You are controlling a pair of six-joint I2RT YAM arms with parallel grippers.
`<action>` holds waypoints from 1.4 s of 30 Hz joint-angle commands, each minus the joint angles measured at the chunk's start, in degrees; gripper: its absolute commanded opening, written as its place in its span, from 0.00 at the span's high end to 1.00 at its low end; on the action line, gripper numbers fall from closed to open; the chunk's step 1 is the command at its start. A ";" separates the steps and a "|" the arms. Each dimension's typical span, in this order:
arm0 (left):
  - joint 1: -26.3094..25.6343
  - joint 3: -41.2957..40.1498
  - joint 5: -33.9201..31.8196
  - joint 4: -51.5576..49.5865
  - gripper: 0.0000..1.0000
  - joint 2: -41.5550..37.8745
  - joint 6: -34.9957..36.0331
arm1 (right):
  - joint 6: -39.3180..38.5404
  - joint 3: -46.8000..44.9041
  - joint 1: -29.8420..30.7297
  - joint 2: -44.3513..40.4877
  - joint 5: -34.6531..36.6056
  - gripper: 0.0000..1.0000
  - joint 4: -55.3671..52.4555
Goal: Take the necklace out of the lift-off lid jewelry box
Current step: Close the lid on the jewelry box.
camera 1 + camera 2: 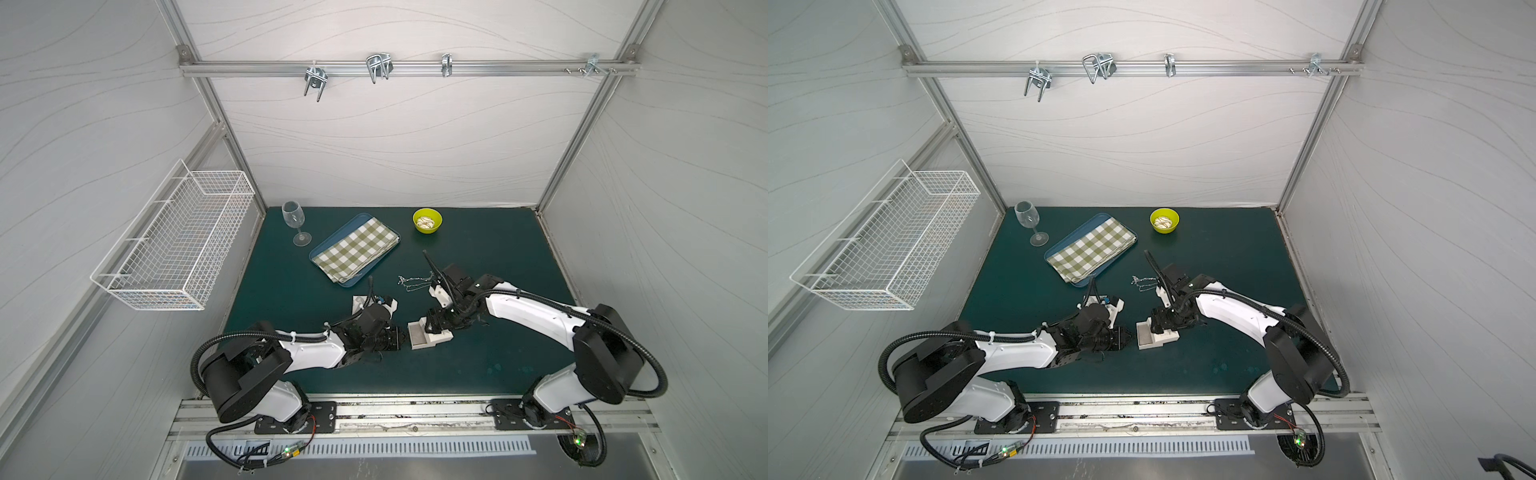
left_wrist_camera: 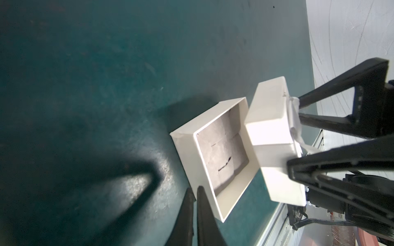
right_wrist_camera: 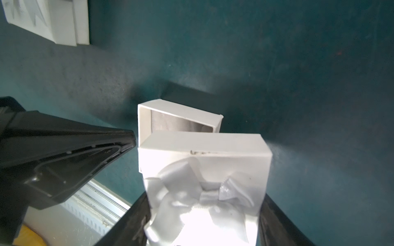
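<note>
The silver necklace (image 1: 413,283) (image 1: 1144,284) lies loose on the green mat, beyond the box. The white box base (image 1: 417,337) (image 2: 185,153) (image 3: 181,112) stands open and shows only a grey slit lining. My right gripper (image 1: 433,330) (image 3: 205,204) is shut on the white lid (image 2: 270,127) (image 3: 204,144), which has a ribbon bow and hangs tilted over the base's right edge. My left gripper (image 1: 402,336) (image 2: 194,190) is shut with nothing in it, its tips beside the base's outer wall.
A second, closed white box (image 1: 358,302) (image 3: 49,21) lies by the left wrist. Behind it are a blue tray (image 1: 351,284) with a checked cloth (image 1: 355,249), a wine glass (image 1: 293,216) and a yellow bowl (image 1: 427,220). A wire basket (image 1: 174,249) hangs on the left wall.
</note>
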 commanded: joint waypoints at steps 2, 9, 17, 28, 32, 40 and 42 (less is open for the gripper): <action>-0.25 1.39 0.43 3.46 0.92 1.38 -1.39 | 0.69 1.08 0.79 0.73 -0.71 0.35 0.61; -0.25 1.59 1.14 4.42 0.92 2.71 -1.75 | 1.90 0.37 0.78 1.90 -2.01 0.35 2.20; -0.25 1.97 2.06 5.94 0.92 4.35 -1.96 | 3.26 0.46 0.82 1.83 -3.19 0.35 2.21; -0.25 2.73 2.92 7.71 0.93 6.14 -2.06 | 3.37 1.33 1.13 3.90 -4.93 0.32 3.51; -0.25 3.79 2.92 8.09 0.93 7.43 -2.01 | 3.16 2.42 1.47 4.92 -7.19 0.29 4.31; -0.08 4.01 3.09 10.23 0.93 10.44 -2.36 | 3.35 2.33 1.51 4.48 -10.21 0.23 5.02; -0.07 3.73 3.00 10.62 0.93 10.81 -2.42 | 3.06 1.90 1.50 3.70 -10.37 0.21 4.93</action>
